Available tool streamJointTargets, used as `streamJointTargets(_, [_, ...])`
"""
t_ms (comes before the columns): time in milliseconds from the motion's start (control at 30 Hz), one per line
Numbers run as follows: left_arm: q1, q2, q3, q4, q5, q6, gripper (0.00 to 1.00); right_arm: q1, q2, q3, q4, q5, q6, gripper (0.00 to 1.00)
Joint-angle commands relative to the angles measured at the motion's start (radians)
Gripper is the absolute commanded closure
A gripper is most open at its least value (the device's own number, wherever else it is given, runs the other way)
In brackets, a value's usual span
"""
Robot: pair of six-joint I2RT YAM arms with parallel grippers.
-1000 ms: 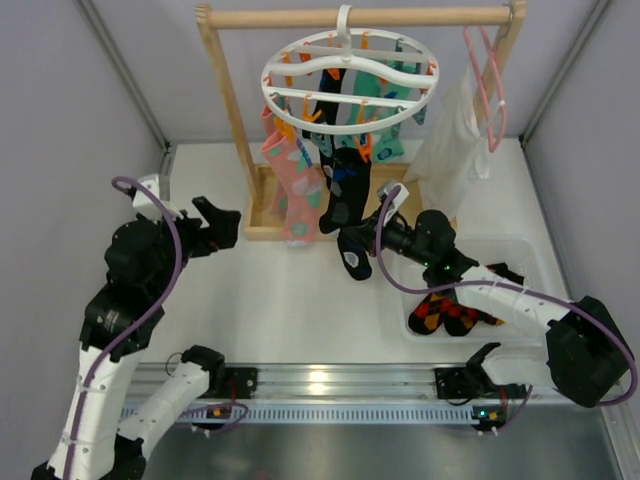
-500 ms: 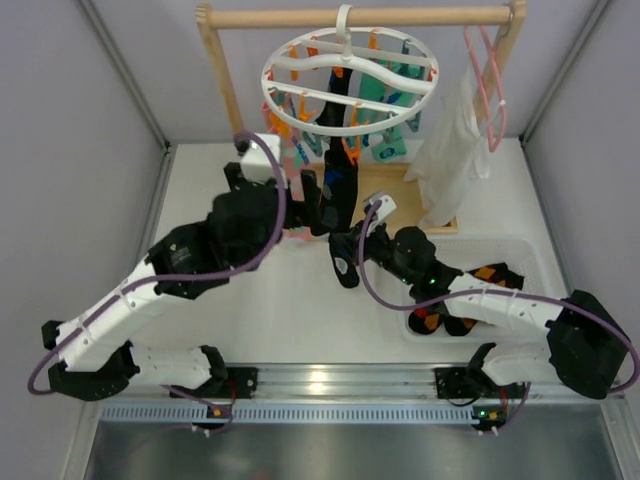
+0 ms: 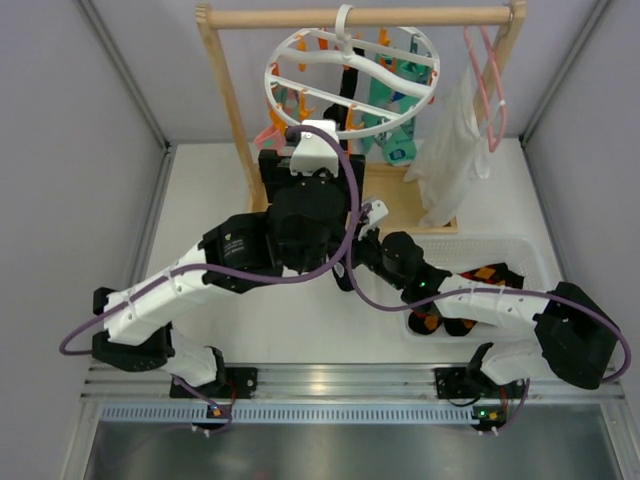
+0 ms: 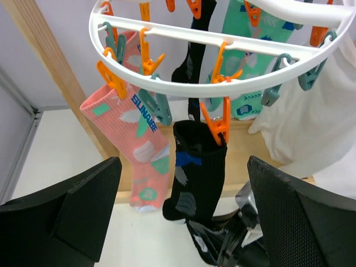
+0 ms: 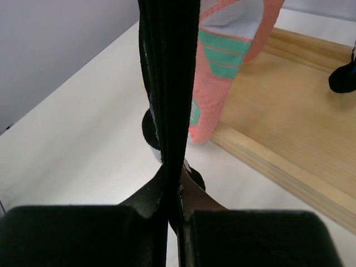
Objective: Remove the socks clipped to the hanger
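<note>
Left wrist view puts the hanger (image 4: 222, 89) just above the left gripper (image 4: 183, 167), whose fingers stand wide apart and grasp nothing. Under the hanger's near rim a black sock (image 4: 197, 167) hangs from an orange clip (image 4: 218, 123). A pink sock (image 4: 139, 150) hangs under the hanger's left side and a teal sock (image 4: 245, 33) under its far side. The right gripper (image 5: 171, 194) sits below the hanger, clenched on the black sock's lower end, and the fabric runs up taut from its jaws.

My main worry is the pull. If I drag the sock sideways rather than straight down from the hanger, I expect the clip to hold and the whole ring to swing. It already hangs tilted in the top view, and a hard tug could lift its hook (image 3: 344, 20) off the wooden rail (image 3: 370, 16).

Thin fabric may also slide out of the clenched jaws, leaving the sock clipped.

The left wrist sits on the near side of the hanger, above and to the left of the right arm, so any upward move by the right risks a knock. If I raise the left, its spread fingers could snag the pink sock or a neighbouring clip.
</note>
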Motion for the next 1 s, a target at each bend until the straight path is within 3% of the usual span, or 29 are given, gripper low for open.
streamJointTargets(0, [0.035,0.071,0.073,0.021,-0.017,0.055,0.01,0.037,0.008,0.034,0.064,0.035,0.044,1.00])
streamJointTargets(200, [0.158,0.096,0.097,0.027,0.176,0.023,0.02,0.051,-0.012,0.021,0.086,0.018,0.062,1.00])
streamJointTargets(533, [0.201,0.206,0.171,0.033,0.155,0.022,0.07,0.052,-0.008,0.005,0.099,-0.032,0.084,1.00])
streamJointTargets(833, [0.261,0.230,0.167,0.036,0.216,-0.020,0.27,0.071,-0.035,0.020,0.084,-0.069,0.058,1.00])
streamJointTargets(967, [0.276,0.242,0.174,0.048,0.216,-0.021,0.28,0.087,-0.021,0.032,0.069,-0.065,0.045,1.00])
